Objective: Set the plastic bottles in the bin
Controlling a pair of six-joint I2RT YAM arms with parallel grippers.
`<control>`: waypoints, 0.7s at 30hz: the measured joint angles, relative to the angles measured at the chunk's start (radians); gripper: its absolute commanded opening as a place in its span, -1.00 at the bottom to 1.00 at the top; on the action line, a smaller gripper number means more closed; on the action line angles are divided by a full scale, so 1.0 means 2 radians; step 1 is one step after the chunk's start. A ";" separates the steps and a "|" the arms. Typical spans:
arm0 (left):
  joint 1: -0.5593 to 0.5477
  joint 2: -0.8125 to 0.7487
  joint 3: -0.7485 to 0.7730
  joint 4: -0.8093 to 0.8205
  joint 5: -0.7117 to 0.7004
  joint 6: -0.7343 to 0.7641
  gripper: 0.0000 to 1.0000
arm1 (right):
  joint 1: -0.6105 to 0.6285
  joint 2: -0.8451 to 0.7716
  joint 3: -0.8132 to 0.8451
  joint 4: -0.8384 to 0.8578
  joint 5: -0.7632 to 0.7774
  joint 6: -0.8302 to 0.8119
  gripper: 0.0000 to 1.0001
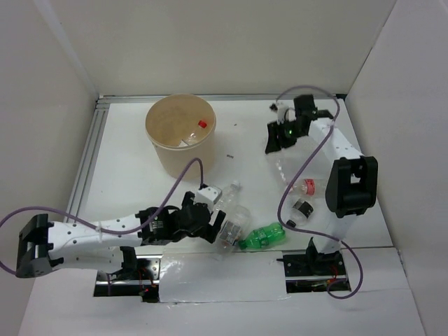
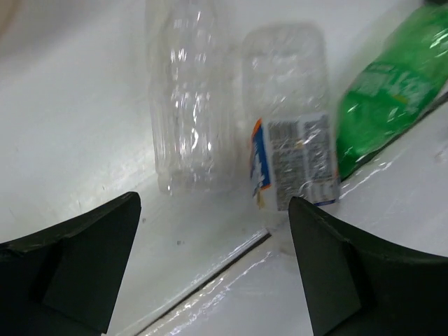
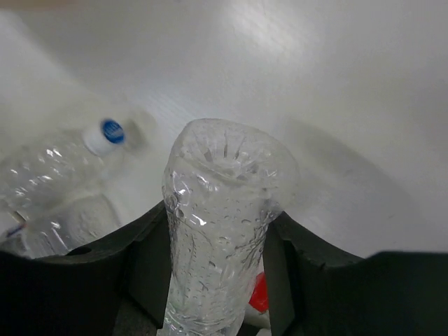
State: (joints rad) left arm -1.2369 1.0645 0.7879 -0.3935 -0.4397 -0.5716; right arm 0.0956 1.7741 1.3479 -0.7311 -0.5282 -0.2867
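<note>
Pinching clear bottle, right gripper outstretched

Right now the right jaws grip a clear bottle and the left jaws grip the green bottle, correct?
Not quite. The left gripper has its jaws open and empty; the green bottle lies on the table beside them, as the left wrist view shows. The right gripper does grip a clear bottle.

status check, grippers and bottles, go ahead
left gripper open, just short of two clear bottles beside the green bottle. right gripper shut on a dented bottle. one red-capped bottle in the bin, way there looks open.
</note>
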 measured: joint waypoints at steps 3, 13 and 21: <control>-0.015 0.018 -0.044 0.002 -0.018 -0.060 0.99 | 0.003 0.002 0.130 -0.026 -0.023 -0.018 -0.84; -0.029 0.088 -0.055 0.026 -0.057 -0.130 0.99 | 0.102 -0.050 0.305 0.145 -0.127 0.004 -0.77; -0.033 0.105 -0.039 0.027 -0.087 -0.154 0.99 | 0.235 0.028 0.371 0.309 -0.121 0.086 -0.45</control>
State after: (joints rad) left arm -1.3037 1.2755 0.7109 -0.3401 -0.6136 -0.8803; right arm 0.5663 1.8301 2.0895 -0.1127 -0.7704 -0.1150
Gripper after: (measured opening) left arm 0.993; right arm 0.536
